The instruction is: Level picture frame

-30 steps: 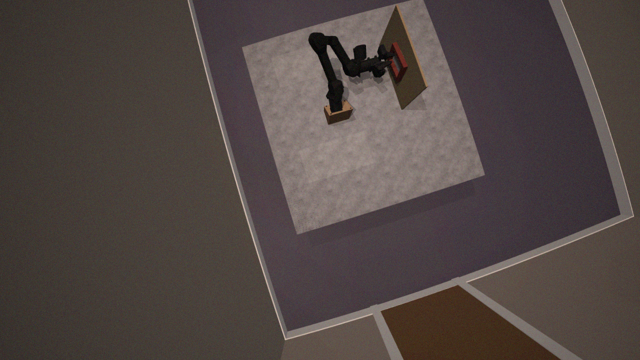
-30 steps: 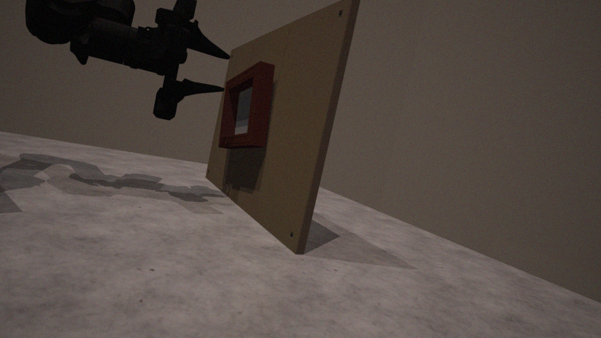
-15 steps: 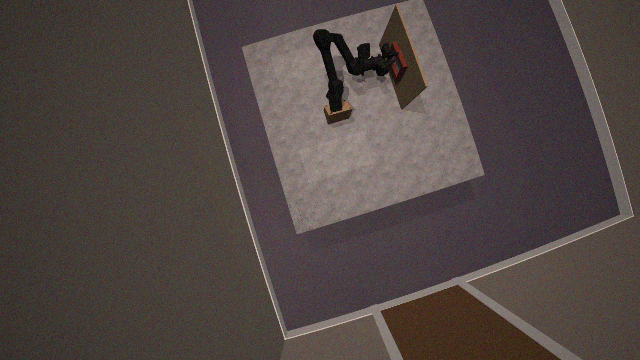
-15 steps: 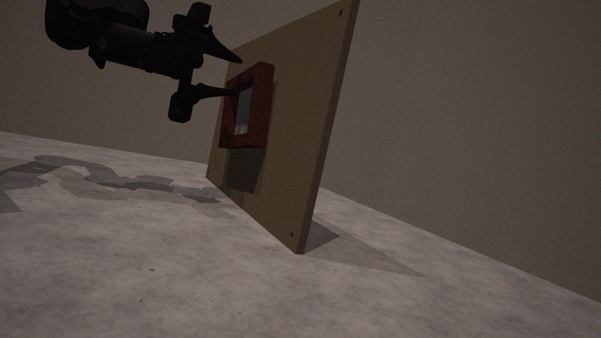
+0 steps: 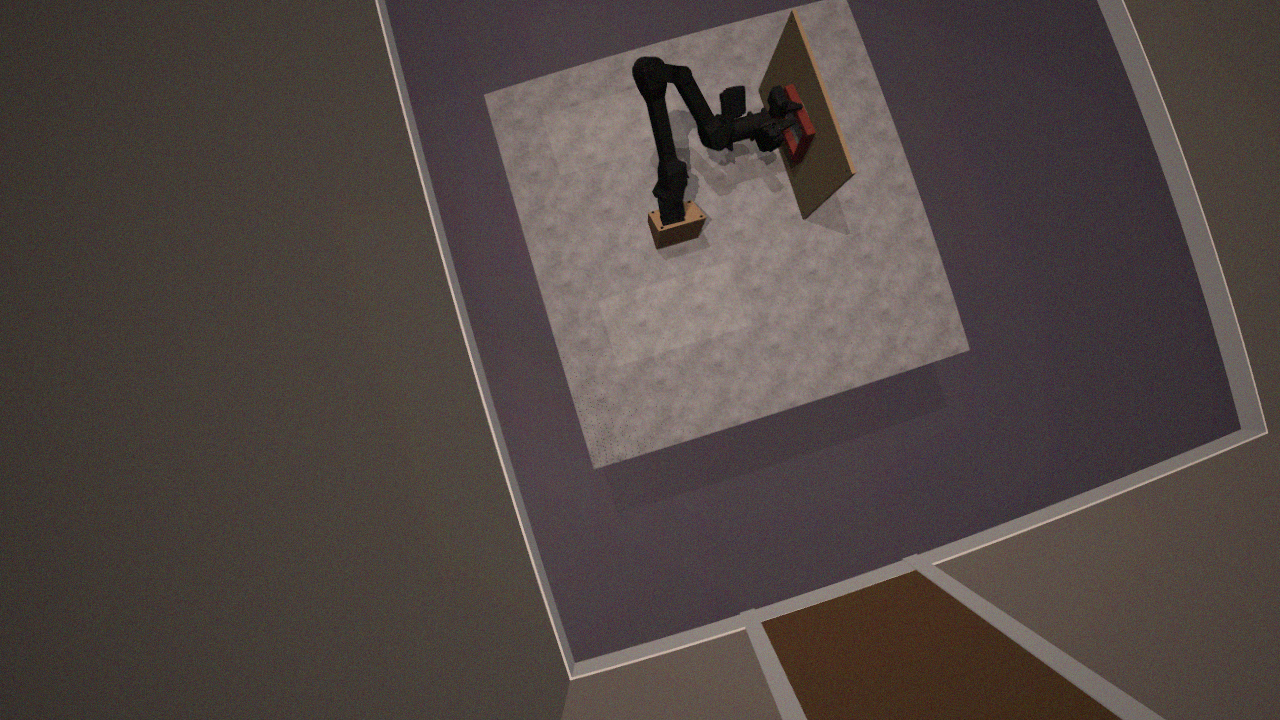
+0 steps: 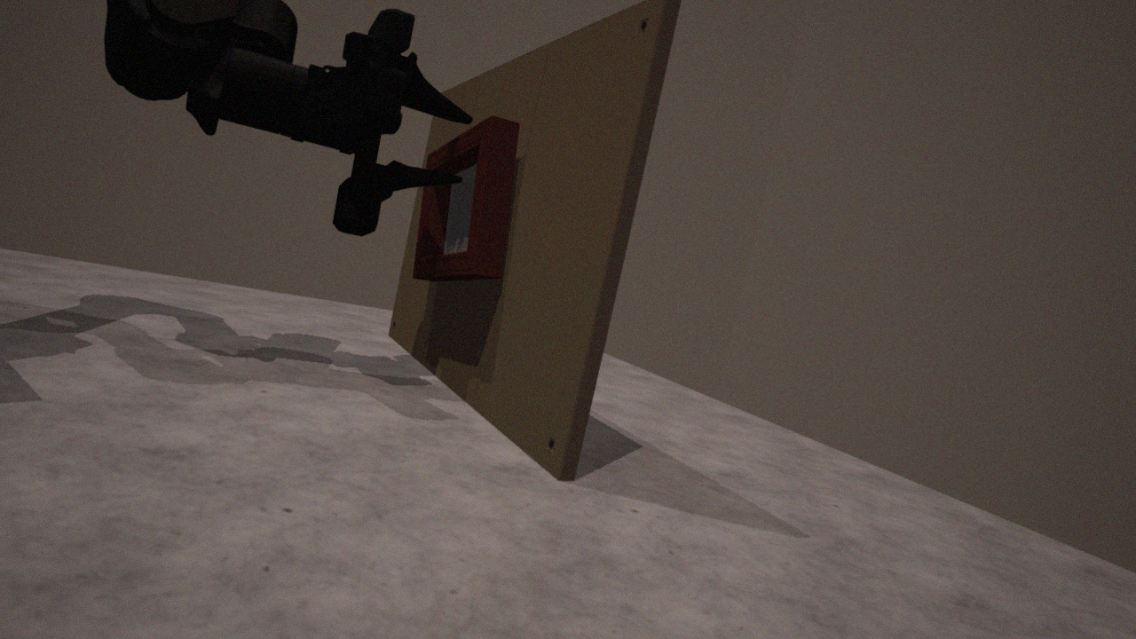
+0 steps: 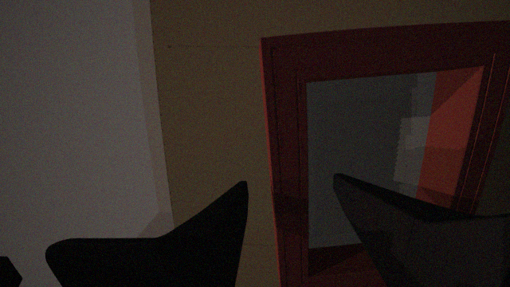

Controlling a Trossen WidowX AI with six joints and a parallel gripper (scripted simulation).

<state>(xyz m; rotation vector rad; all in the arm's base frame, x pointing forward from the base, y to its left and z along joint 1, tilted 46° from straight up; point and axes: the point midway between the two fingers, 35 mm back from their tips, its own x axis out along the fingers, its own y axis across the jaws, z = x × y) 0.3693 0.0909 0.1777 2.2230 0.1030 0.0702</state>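
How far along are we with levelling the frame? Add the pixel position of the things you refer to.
Nothing looks finished. In hand is the approach: the black parallel-jaw gripper (image 5: 799,114) (image 6: 467,149) (image 7: 289,184) is open, its fingertips on either side of the red picture frame's (image 5: 810,128) (image 6: 495,198) (image 7: 288,159) top edge. Left: likely grip, lift, shift a notch, release and check level. I can't tell from these angles which side is high.

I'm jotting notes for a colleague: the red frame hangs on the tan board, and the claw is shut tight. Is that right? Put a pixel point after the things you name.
Not quite: the claw (image 5: 795,114) (image 6: 466,150) (image 7: 289,184) is open, its fingertips apart in the wrist view. The red frame (image 5: 810,132) (image 6: 493,198) (image 7: 287,159) does hang on the tan board (image 5: 819,179) (image 6: 564,198) (image 7: 211,119).
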